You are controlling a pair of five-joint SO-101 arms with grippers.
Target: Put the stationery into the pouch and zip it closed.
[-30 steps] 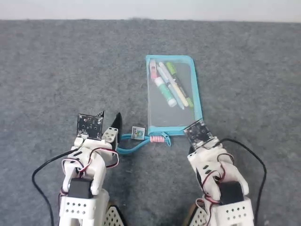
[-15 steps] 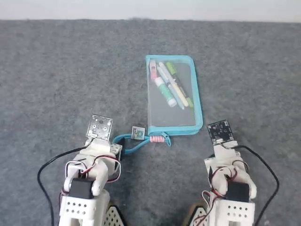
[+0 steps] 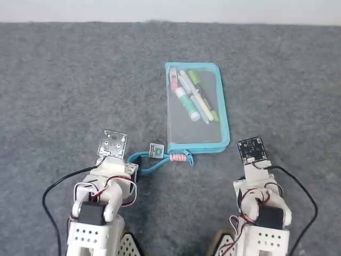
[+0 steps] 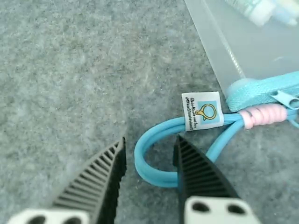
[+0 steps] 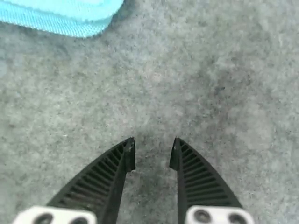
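Note:
A clear pouch [image 3: 196, 114] with blue trim lies flat on the grey mat, with several pens and markers [image 3: 191, 95] inside it. A blue strap loop [image 4: 156, 175] with a white tag [image 4: 202, 110] and a pink coil [image 4: 264, 115] runs out from the pouch's near left corner, where the zipper pull [image 4: 286, 99] sits. My left gripper [image 4: 151, 140] is open, low over the mat, and the loop's rounded end lies between its fingers. My right gripper [image 5: 153, 141] is open by a narrow gap over bare mat, just short of the pouch's near right corner [image 5: 60, 16].
Grey carpet-like mat [image 3: 69, 80] covers the whole table. The left arm [image 3: 106, 186] and the right arm [image 3: 258, 197] stand at the near edge with their cables trailing beside them. A pale wall strip runs along the far edge.
Both arms have drawn back toward the near edge. The right gripper came off the pouch's near right corner. The left gripper has swung round over the strap loop. The pouch stayed put.

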